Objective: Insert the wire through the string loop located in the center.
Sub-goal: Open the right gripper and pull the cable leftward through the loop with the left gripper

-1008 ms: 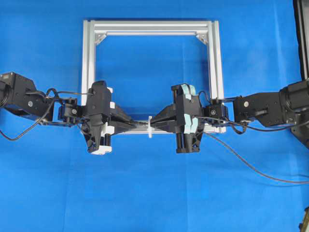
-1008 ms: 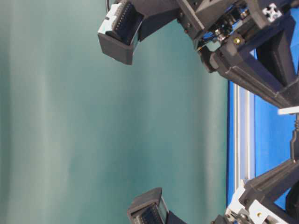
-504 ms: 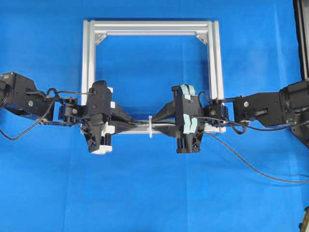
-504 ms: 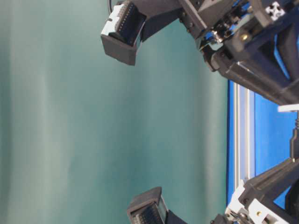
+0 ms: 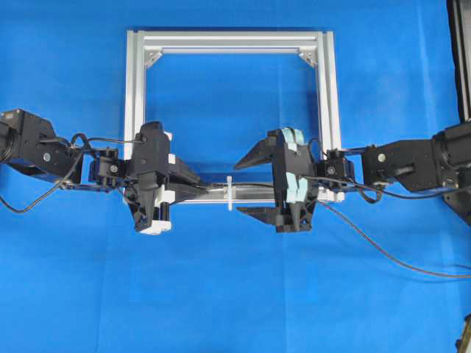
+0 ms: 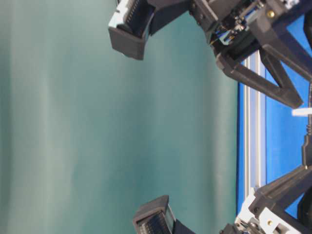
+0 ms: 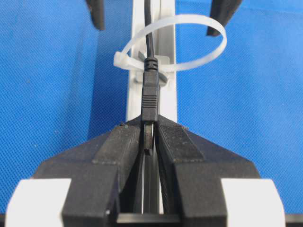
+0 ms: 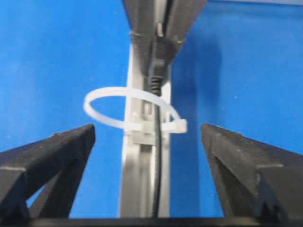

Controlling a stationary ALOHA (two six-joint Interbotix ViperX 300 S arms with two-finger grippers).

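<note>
Blue tabletop [image 5: 235,294] scene: the right gripper [image 5: 249,185] has just spread wide, releasing the thin black wire [image 7: 150,28], now threaded through the white string loop [image 7: 208,56] and pinched by the left gripper [image 7: 149,135], so the insertion looks done.

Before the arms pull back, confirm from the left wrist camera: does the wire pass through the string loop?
Yes: the wire runs through the white string loop, its plug end clamped in the left gripper.

The surface [image 5: 235,294] is covered in plain blue material. A square silver aluminium frame [image 5: 136,88] lies flat on it. A black cable [image 5: 383,254] trails across the surface at right.
</note>
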